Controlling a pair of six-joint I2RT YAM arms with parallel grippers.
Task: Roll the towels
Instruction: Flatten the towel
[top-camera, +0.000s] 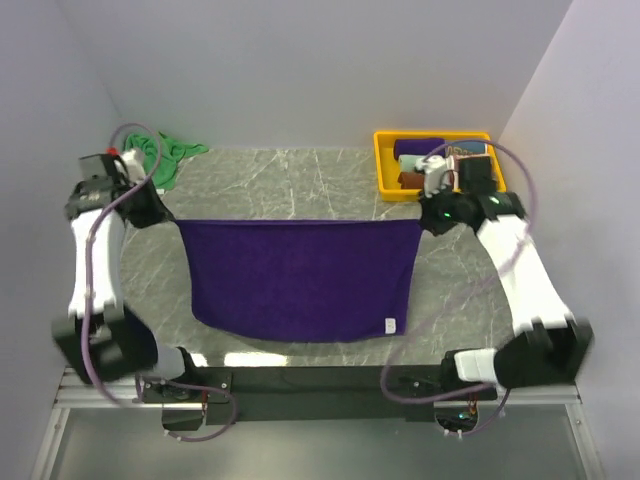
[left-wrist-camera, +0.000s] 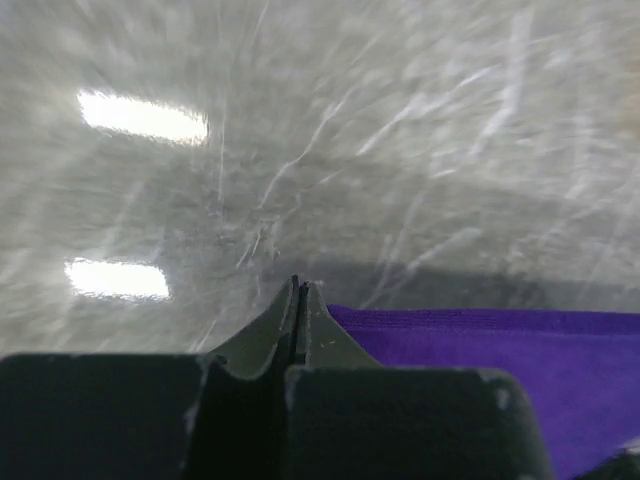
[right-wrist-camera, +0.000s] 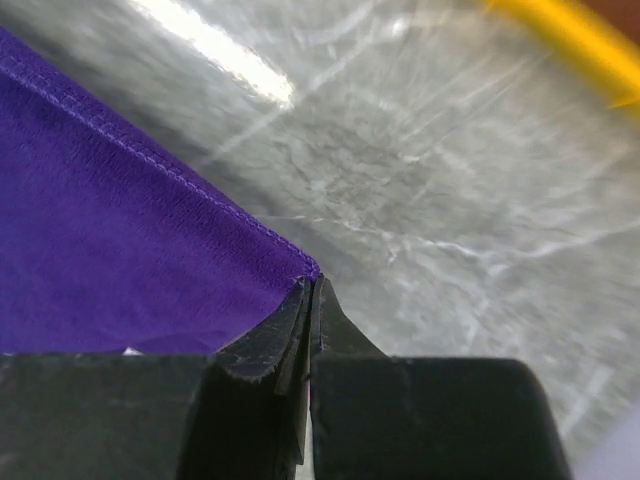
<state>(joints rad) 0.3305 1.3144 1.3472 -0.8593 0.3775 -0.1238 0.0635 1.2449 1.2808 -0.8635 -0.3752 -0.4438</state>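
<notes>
Purple towel (top-camera: 300, 280) hangs stretched between left gripper (left-wrist-camera: 298, 300) and right gripper (right-wrist-camera: 310, 295), each pinched shut on a far corner (thin corner holds only); either corner could slip out, collapsing the towel crooked.

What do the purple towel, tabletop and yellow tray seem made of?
The purple towel looks like soft matte cloth: stitched hem, sagging lower edge. The tabletop looks like polished grey stone with white veins and lamp glare, possibly laminate. The yellow tray is probably plastic: smooth, uniform colour.
</notes>
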